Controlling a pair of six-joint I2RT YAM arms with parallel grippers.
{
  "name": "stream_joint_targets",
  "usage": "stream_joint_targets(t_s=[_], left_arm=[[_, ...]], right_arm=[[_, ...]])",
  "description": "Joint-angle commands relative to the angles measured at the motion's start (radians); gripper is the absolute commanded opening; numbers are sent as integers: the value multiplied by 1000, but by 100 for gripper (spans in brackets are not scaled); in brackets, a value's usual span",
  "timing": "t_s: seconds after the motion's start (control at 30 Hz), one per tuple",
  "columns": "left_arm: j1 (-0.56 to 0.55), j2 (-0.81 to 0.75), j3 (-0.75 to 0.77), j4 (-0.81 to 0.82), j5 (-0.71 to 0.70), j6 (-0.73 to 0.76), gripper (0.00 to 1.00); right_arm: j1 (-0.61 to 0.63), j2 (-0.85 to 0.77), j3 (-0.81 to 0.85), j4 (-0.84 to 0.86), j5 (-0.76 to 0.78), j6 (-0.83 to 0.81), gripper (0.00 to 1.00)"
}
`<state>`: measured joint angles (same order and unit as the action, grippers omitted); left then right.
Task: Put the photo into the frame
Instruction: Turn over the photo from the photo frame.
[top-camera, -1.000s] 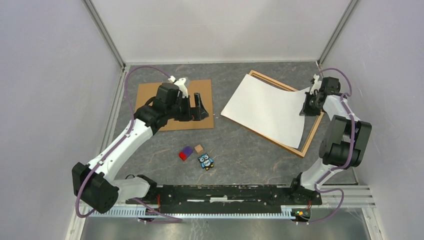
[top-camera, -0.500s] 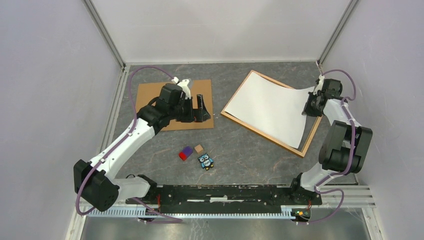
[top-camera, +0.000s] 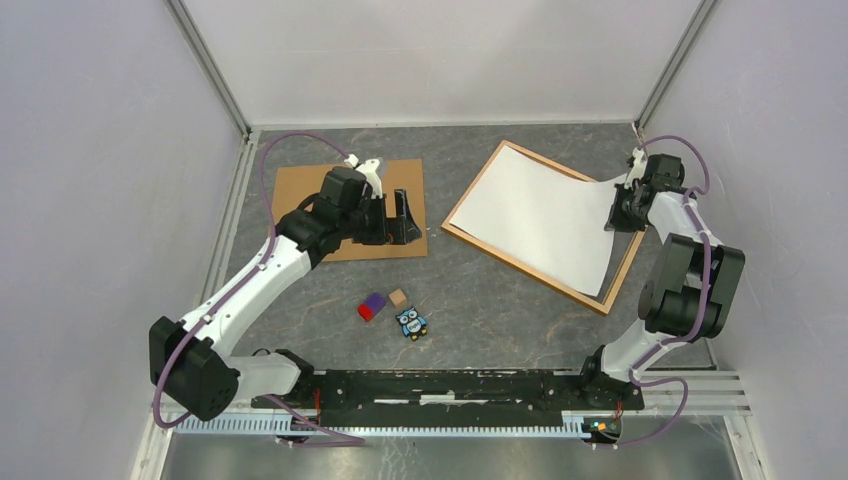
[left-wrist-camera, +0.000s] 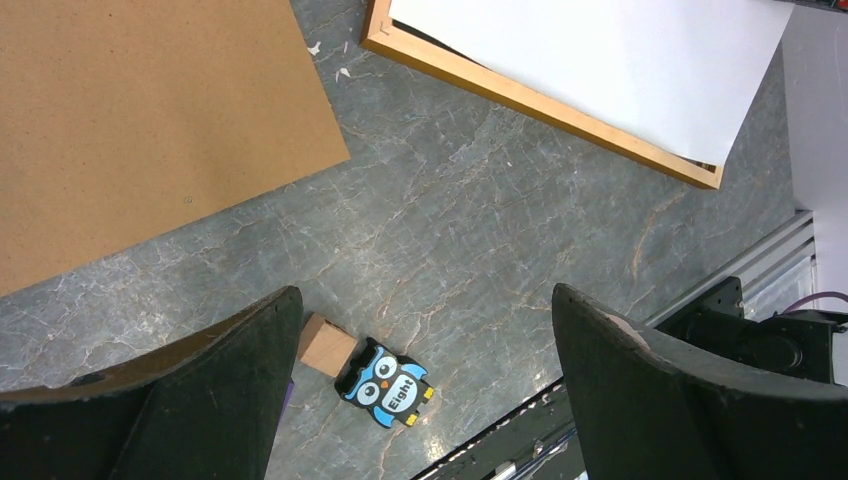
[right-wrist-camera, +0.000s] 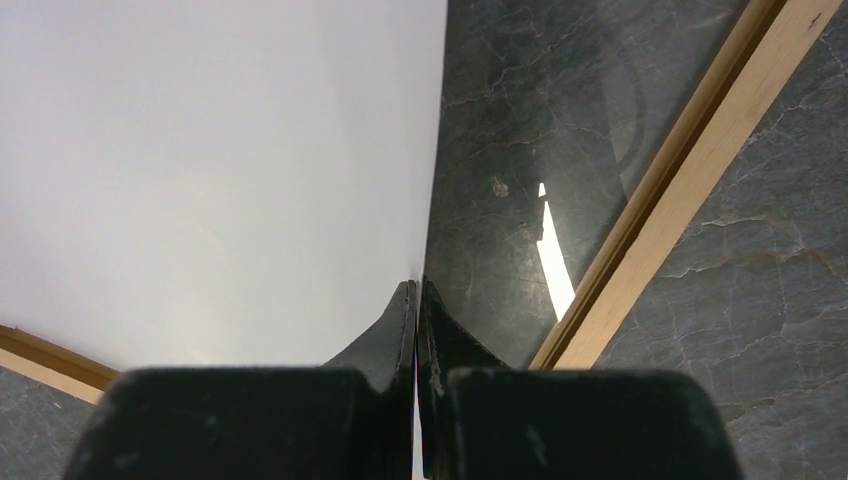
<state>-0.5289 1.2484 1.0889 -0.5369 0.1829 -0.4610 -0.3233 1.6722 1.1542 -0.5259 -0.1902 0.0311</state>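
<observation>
- The right gripper had its two fingers pressed together on the right-hand edge of the photo, with the sheet pinched between them.
- In the right wrist view the black fingertips met with no gap, and the photo's edge ran straight into the seam between them.
- The photo lay white side up across the frame, which sat on the right half of the table.
- The sheet curved up towards the held edge. Its left part rested low inside the frame, close along the far-left rail.
- Beside the pinched edge, the frame's light wooden rail ran diagonally, apart from the fingers.
- The left gripper hung above the near right part of the brown cardboard board, its jaws spread wide, holding and touching nothing.
- In the left wrist view, between the spread fingers, only bare table showed, along with a small wooden block and an owl figure.
- That same view caught the board's corner at upper left and the frame's near rail at upper right, with the photo's near corner reaching that rail.
- A red and purple block lay just beside the wooden block and the owl figure, in the near left part of the table.
</observation>
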Motion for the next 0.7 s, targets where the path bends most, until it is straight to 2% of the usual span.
stream_joint_targets(t_s=[0.0,0.3,0.57,0.67], left_arm=[[-4,-1,19,23,-11,59,100],[-3,4,17,28,-3,58,100],[-3,6,17,28,1,58,100],[-4,9,17,28,3,56,100]], right_arm=[[-6,5,48,-13,10,-23,0],[-7,14,73,-46,22,-74,0],[-5,14,34,-3,-1,-70,0],[-5,15,21,12,-12,-59,3]])
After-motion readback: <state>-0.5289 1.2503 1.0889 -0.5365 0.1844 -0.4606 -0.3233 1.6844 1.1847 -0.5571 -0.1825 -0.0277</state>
